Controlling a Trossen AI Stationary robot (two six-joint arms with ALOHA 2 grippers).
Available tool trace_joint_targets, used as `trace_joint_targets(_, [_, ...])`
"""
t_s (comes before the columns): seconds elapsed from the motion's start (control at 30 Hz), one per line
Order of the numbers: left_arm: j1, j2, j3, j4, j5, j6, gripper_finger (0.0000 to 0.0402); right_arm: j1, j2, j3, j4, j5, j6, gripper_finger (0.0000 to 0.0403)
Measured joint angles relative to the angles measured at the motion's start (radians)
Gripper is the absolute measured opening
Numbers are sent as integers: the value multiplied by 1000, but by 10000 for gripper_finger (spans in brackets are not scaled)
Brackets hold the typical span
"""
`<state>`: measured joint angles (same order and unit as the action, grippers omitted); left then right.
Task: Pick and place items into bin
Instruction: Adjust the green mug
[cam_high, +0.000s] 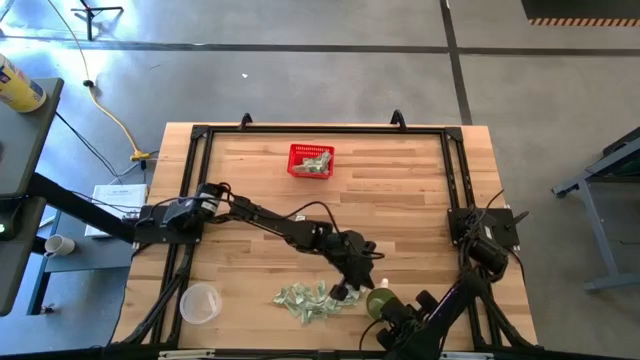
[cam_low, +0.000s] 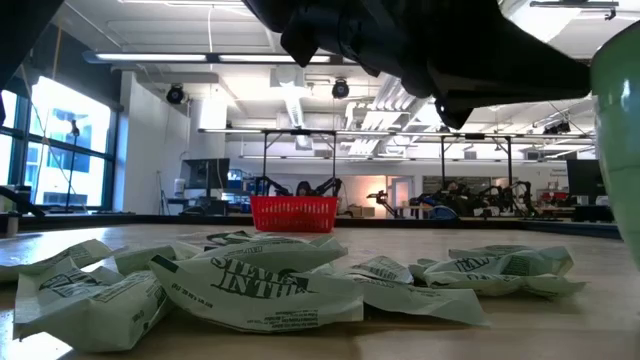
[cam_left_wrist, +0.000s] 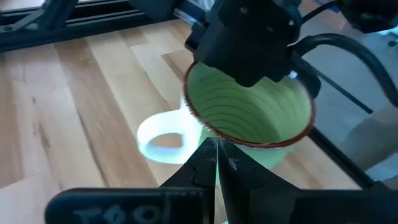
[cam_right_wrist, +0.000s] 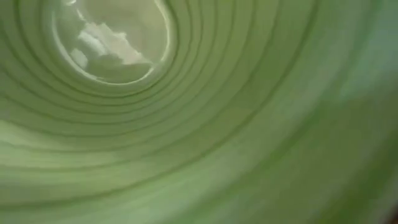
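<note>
Items (cam_high: 312, 300) uncountably piled; one red bin (cam_high: 311, 161).

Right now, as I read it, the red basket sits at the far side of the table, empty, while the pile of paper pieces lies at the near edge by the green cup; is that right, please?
Not quite: the red basket is not empty. The high view shows a few paper pieces already inside it. The rest stands: it sits at the far side, and the pile of paper pieces lies at the near edge by the green cup.

Bright red mesh basket (cam_high: 311, 160) on pale striped wood table (cam_high: 400, 200). Crumpled items (cam_high: 312, 300) are pale green and white (dark green lettering in the low view). Green ribbed cup (cam_left_wrist: 252, 118), brownish rim; both arms dark.
</note>
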<state>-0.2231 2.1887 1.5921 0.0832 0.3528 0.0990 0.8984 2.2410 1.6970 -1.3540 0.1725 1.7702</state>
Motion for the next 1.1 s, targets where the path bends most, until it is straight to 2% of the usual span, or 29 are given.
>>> trace_joint_targets(0.13, [14, 0, 0, -3, -16, 2, 53, -1, 0, 0, -15, -9, 3, 1])
trace_joint_targets(0.27, [27, 0, 0, -15, -21, 1, 53, 4, 0, 0, -16, -64, 39, 1])
trace_joint_targets(0.43, [27, 0, 0, -70, -25, 1, 53, 56, 0, 33, 54, -115, 67, 1])
trace_joint_targets(0.67, [26, 0, 0, -109, -22, 1, 53, 91, 0, 102, 92, -77, 53, 1])
trace_joint_targets(0.97, [26, 0, 0, -107, 4, 1, 53, 26, -1, 102, 151, 72, -44, 2])
trace_joint_targets(1.1, [26, 0, 0, -108, 4, 1, 53, 10, -1, 102, 122, 91, -55, 2])
